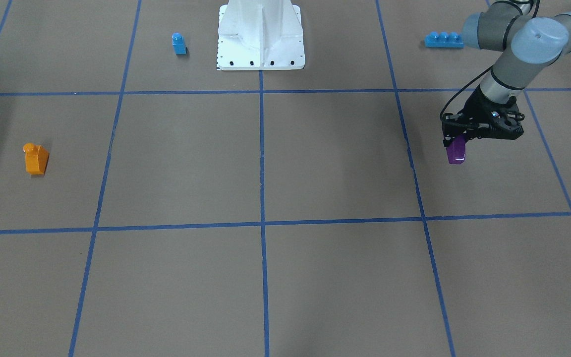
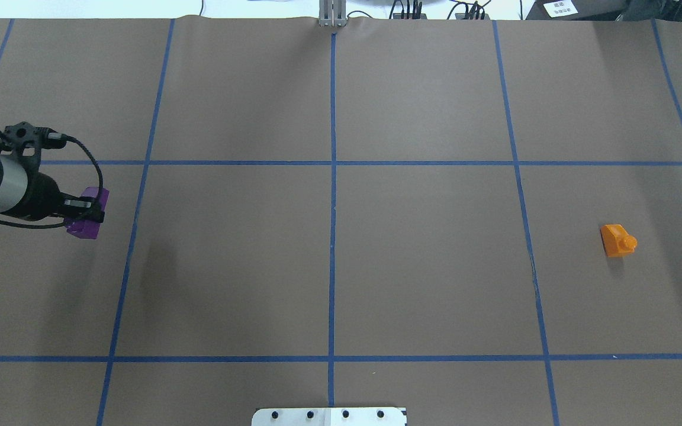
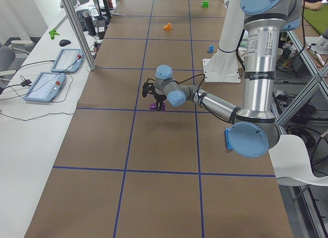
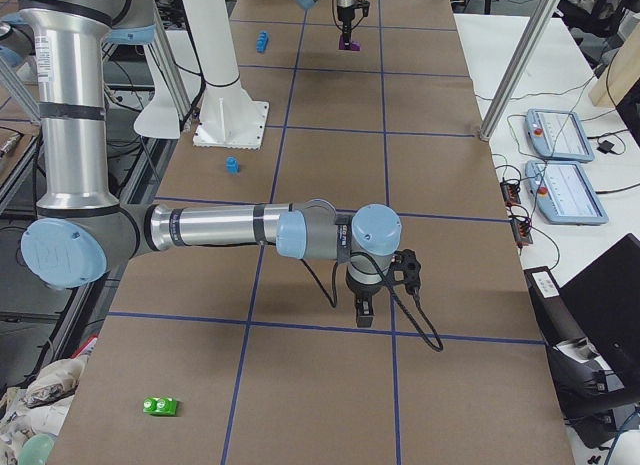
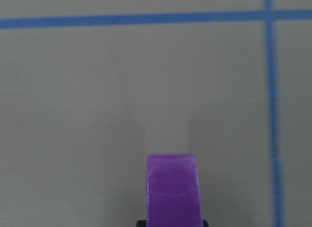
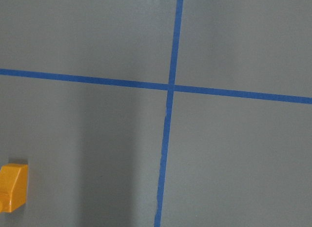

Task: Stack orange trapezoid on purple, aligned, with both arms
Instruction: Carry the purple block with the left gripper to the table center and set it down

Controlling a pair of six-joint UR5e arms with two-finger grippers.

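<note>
Plainly, the left claw (image 1: 456,141) is clenched on the purple brick (image 1: 456,152). The front-facing view shows the brick hanging out below the black fingers, over the table (image 1: 335,163) on the robot's left side. Its underside is clear of the table. In the overhead view the wrist and cable of the left arm (image 1: 518,44) cover much of the brick. In the left wrist view only the brick's glossy front end shows at the bottom edge, with thin dark slivers of finger at either side. Its stud cannot be made out in any view. The orange trapezoid (image 1: 36,159) sits on the table well apart, on the robot's right side, with nothing touching it. In the right wrist view it is cut off at the lower left edge, but most of it shows. The right arm (image 4: 210,228) appears only in the view from the table's right end, stretched out low over the table. Its right claw (image 4: 365,307) points down there, small and dark, and I cannot tell whether it is released or clenched. Near the robot's base stands a small blue brick (image 1: 179,43). A long blue brick (image 1: 443,39) lies partly hidden behind the left arm's elbow. A green brick (image 4: 160,406) lies at the table's right end.
</note>
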